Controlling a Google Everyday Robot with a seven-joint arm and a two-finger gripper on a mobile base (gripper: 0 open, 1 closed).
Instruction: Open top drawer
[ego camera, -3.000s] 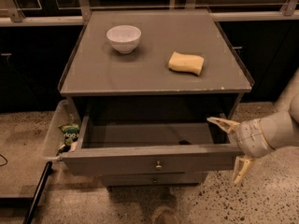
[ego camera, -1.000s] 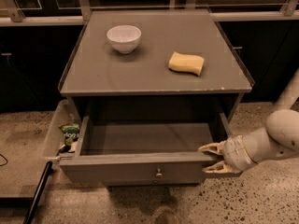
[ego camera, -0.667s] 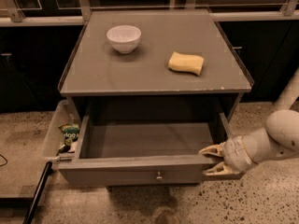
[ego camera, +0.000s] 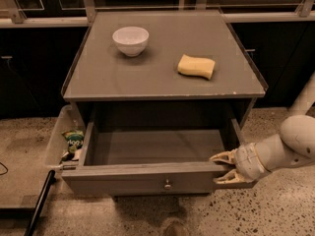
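Observation:
The top drawer (ego camera: 142,181) of the grey cabinet stands pulled well out. Its plain grey inside (ego camera: 157,146) is bare, and a small round metal knob (ego camera: 168,184) sits at the centre of its front. My gripper (ego camera: 222,168) is at the right end of the drawer front. One pale finger lies over the top edge and the other against the front face, partly open around the panel. The white arm reaches in from the right.
A white bowl (ego camera: 130,40) and a yellow sponge (ego camera: 196,66) lie on the cabinet top (ego camera: 147,82). A pale side bin (ego camera: 56,132) on the cabinet's left holds a green packet (ego camera: 74,139). A black pole (ego camera: 39,203) leans at the lower left. The floor is speckled.
Since three seconds ago the gripper has dropped, narrowed onto the right end of the drawer front, and the drawer has come out a little further. Over the last second almost nothing moved.

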